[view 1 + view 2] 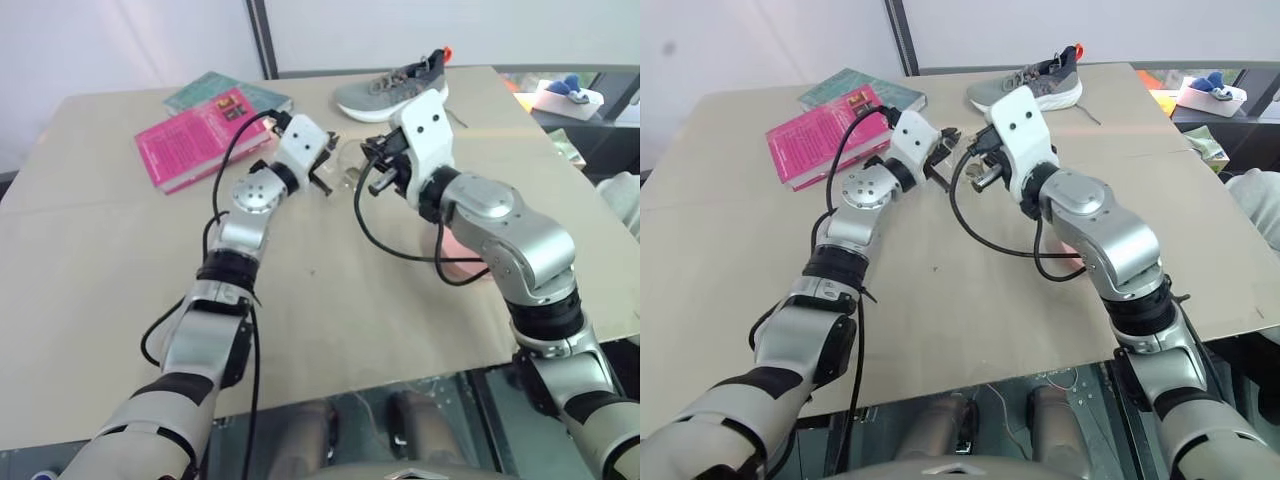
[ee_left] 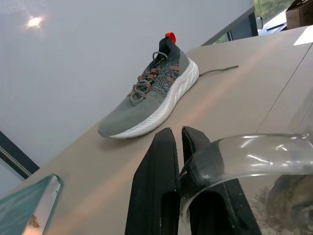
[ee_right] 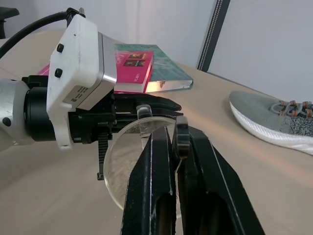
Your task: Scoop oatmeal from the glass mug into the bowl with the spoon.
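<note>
My left gripper (image 1: pixel 327 177) is shut on the handle of the glass mug (image 1: pixel 346 160) and holds it above the table, tipped on its side with its mouth toward the right gripper. Through the clear wall, pale oatmeal (image 2: pixel 266 215) lies low in the mug. My right gripper (image 3: pixel 172 125) is shut on the spoon (image 3: pixel 181 139), whose thin metal handle shows between the fingers, right at the mug's round rim (image 3: pixel 122 171). The spoon's bowl is hidden. The salmon-pink bowl (image 1: pixel 465 265) sits on the table under my right forearm, mostly covered.
A pink book (image 1: pixel 195 140) and a teal book (image 1: pixel 215 90) lie at the back left. A grey shoe (image 1: pixel 395 90) rests at the back centre. A white tray (image 1: pixel 565 95) stands off the table's right side. The tan tabletop (image 1: pixel 100 280) ends close in front.
</note>
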Available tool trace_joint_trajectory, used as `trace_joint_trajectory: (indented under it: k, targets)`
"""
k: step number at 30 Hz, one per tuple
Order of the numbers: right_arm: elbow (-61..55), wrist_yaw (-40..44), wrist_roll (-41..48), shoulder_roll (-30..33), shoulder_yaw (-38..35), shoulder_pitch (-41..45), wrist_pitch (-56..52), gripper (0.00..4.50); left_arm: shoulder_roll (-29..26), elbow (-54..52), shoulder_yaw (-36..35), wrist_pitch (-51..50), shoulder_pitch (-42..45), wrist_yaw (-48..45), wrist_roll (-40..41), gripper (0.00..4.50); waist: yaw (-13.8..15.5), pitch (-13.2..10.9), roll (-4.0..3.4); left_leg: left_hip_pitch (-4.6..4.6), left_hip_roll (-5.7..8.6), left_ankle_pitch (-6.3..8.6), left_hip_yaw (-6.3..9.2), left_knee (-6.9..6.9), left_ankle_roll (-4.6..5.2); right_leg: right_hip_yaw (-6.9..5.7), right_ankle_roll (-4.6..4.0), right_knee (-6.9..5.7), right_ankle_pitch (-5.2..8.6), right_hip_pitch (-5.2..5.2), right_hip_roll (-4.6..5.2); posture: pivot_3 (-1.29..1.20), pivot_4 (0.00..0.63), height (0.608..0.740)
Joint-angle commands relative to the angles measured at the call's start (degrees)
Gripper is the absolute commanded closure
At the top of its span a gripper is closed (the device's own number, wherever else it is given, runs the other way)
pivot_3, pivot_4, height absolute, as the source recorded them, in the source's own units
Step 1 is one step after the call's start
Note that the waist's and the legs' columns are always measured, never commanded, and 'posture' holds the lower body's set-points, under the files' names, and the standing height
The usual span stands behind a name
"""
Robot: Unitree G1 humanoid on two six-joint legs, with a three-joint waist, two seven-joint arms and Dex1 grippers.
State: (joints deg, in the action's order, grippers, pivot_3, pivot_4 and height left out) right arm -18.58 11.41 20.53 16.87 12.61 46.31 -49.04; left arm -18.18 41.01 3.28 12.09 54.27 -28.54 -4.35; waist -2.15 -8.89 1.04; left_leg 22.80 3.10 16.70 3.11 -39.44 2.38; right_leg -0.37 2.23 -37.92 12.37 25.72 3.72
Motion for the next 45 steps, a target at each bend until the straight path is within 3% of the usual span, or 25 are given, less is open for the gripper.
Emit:
trace_joint_trajectory:
  k: [1, 6, 25, 33, 45]
  targets:
    - [-1.18, 0.65, -0.45, -1.06, -1.32, 0.06, -0.53, 4.50, 0.23, -2.68, 0.15, 2.61, 2.57, 0.57, -0.01, 4.46, 0.00, 0.00, 0.00, 0.00, 0.00, 0.00, 0.00, 0.00, 0.00, 0.00, 0.00, 0.00, 0.00, 0.00, 0.00, 0.00, 0.150, 0.740]
    - [-1.71, 0.27, 0.71, -3.25, -3.95, -0.77, -3.24, 4.50, 0.82, -0.78, 0.77, 3.71, 3.45, 0.54, -0.36, 4.46, 0.04, 0.00, 0.00, 0.00, 0.01, 0.00, 0.01, 0.00, 0.00, -0.01, 0.00, 0.00, 0.00, 0.00, 0.00, 0.00, 0.150, 0.740]
    - [-4.32, -10.42, 15.15, -8.76, -35.52, 2.33, -24.11, 4.50, 8.32, 19.17, 4.36, 11.42, 14.95, 3.46, -4.45, 4.46, 0.19, 0.00, 0.00, 0.02, 0.05, 0.00, 0.02, 0.00, 0.00, -0.01, 0.00, -0.04, 0.00, 0.00, 0.01, 0.00, 0.150, 0.740]
    - [-6.46, -11.02, 15.52, -5.67, -33.53, 0.62, -26.89, 4.50, 10.65, 23.33, 3.69, 13.29, 18.30, 3.28, -4.47, 4.46, -0.07, 0.00, -0.01, 0.02, 0.04, 0.00, -0.06, 0.01, 0.01, 0.05, 0.01, -0.06, 0.00, 0.04, 0.01, 0.00, 0.150, 0.740]
    - [-5.62, -16.50, 21.71, -13.12, -48.34, 3.87, -34.08, 4.50, 11.67, 26.00, 4.49, 14.42, 19.52, 4.57, -6.23, 4.46, 0.18, 0.00, -0.02, 0.03, 0.04, 0.00, -0.07, 0.01, 0.01, 0.07, 0.01, -0.09, 0.00, 0.06, 0.02, 0.00, 0.150, 0.740]
